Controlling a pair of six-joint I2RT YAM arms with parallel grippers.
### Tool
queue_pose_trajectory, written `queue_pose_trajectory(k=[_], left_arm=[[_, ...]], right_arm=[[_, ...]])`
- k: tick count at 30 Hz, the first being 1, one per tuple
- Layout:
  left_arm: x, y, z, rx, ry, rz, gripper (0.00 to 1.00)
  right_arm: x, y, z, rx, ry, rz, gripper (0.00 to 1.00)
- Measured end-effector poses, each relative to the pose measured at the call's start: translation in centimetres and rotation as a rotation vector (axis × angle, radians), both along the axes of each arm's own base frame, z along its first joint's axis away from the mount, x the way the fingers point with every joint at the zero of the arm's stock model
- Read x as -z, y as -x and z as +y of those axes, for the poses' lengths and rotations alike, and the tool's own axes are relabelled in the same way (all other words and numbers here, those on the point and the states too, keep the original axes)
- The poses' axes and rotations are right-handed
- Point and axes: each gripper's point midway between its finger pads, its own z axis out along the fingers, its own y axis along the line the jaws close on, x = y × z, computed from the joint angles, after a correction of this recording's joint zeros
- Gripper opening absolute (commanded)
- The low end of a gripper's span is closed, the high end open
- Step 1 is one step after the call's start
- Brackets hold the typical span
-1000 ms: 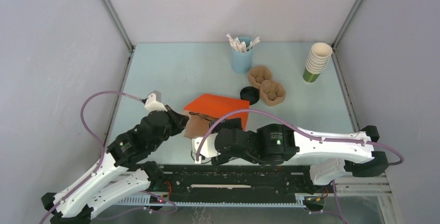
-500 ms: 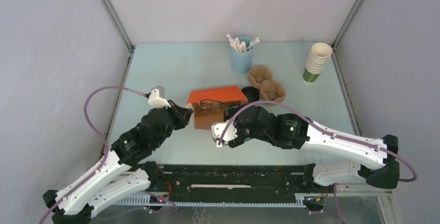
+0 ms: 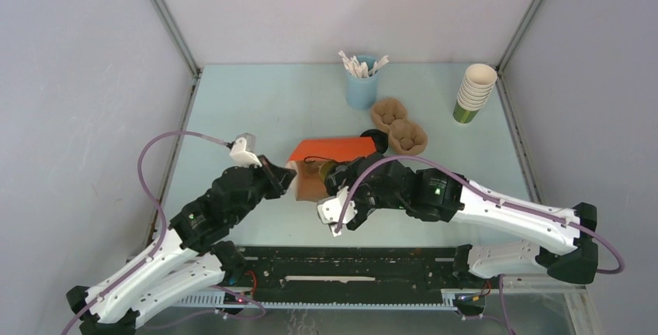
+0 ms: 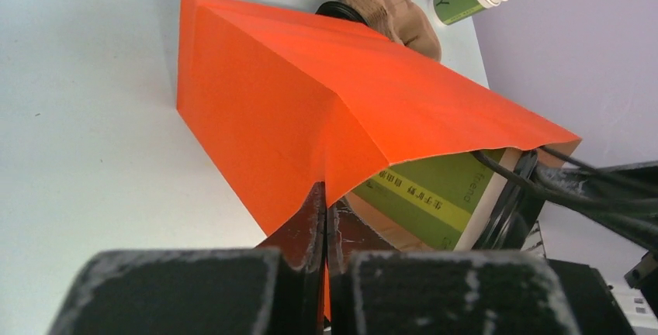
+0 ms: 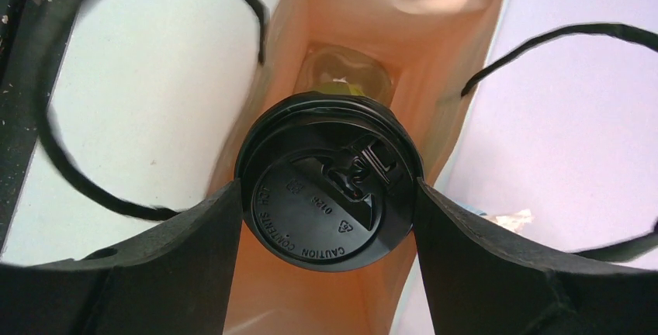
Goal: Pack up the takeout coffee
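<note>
Table [image 3: 256, 102], centre, towards the near edge: orange paper bag [image 4: 310, 94] moved back from the near edge within the last second, now tipped with its mouth facing the arms. Pinched at the mouth rim by left gripper [image 4: 326, 219], jaws pressed together on the paper, holding it open. Right gripper [image 5: 330, 215] shifted slightly at the bag mouth, fingers spread wide and clamped around the takeout coffee [image 5: 326, 188] at its black lid. Cup bottom-first, partly inside the mouth, not released. Likely means insertion under way; still to push deeper and let go.
</note>
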Motion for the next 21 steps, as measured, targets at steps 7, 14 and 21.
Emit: queue_pose_trajectory(k=[7,14,21], left_arm=[[1.2,0.5,-0.1,0.034,0.008,-0.01,0.0],[1.0,0.8,-0.6,0.059,0.036,-0.021,0.0],[0.7,1.0,-0.8,0.068,0.069,-0.026,0.0]], right_arm=[[1.0,-0.7,0.2,0.008,0.025,0.015,0.55],[2.4,-2.2,-0.3,0.12,0.07,0.008,0.55],[3.3,-2.8,-0.8,0.202,0.101,0.013,0.55]])
